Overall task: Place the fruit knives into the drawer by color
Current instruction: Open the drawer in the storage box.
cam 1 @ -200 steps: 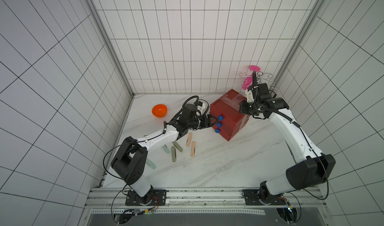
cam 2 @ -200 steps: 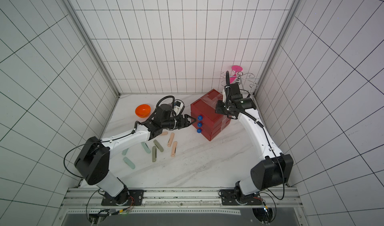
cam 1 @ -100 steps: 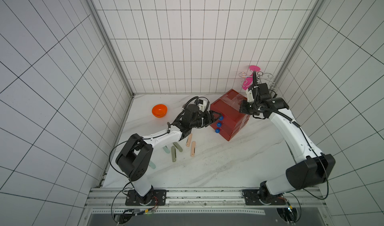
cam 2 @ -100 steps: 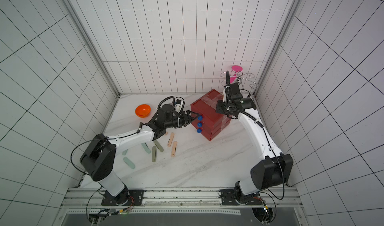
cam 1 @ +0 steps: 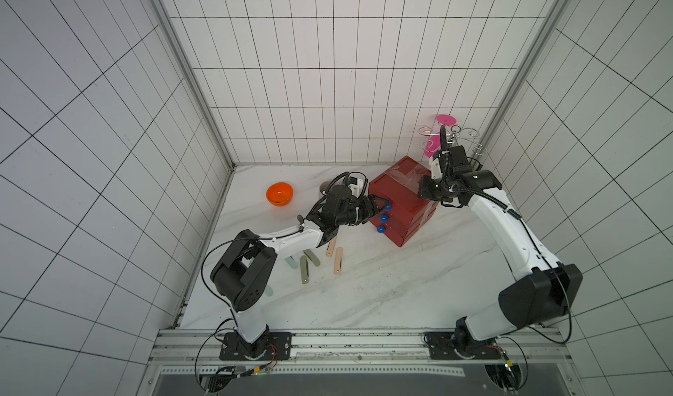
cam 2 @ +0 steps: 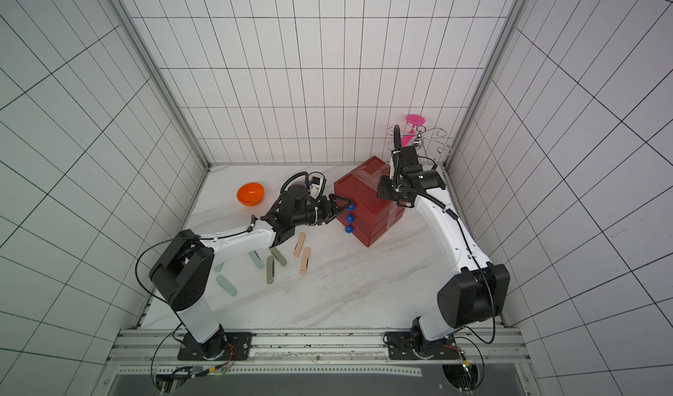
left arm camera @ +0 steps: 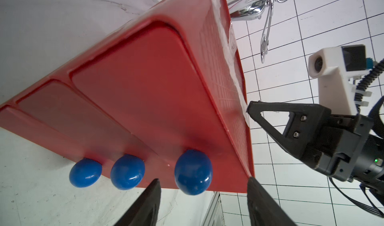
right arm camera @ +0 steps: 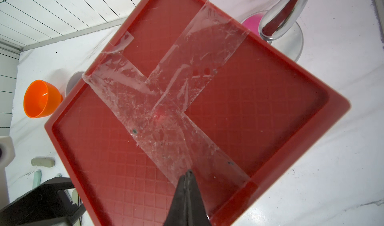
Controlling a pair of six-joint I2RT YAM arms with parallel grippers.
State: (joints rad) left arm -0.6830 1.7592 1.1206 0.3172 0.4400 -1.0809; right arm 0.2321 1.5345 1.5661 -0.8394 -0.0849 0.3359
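Note:
The red drawer chest (cam 1: 404, 197) (cam 2: 368, 199) stands at the back right of the table, its three drawers pushed in. My left gripper (cam 1: 383, 204) (left arm camera: 203, 179) is open, its fingers either side of the top blue knob (left arm camera: 193, 172) with gaps on both sides. My right gripper (right arm camera: 188, 172) (cam 1: 422, 190) is shut, its tip resting on the taped top of the chest. Fruit knives lie on the table in front of the left arm: three peach (cam 1: 338, 260) (cam 2: 299, 244), three olive (cam 1: 304, 269) (cam 2: 279, 256) and mint ones (cam 2: 225, 285) (cam 1: 291, 263).
An orange bowl (cam 1: 279, 193) (right arm camera: 41, 99) sits at the back left. A pale mug (cam 1: 325, 186) is half hidden behind my left wrist. A chrome hook rack with pink pieces (cam 1: 449, 139) stands in the back right corner, just behind the chest.
My left gripper has moved slightly right at the chest front, and now straddles the top knob. The right gripper has stayed on the chest top.

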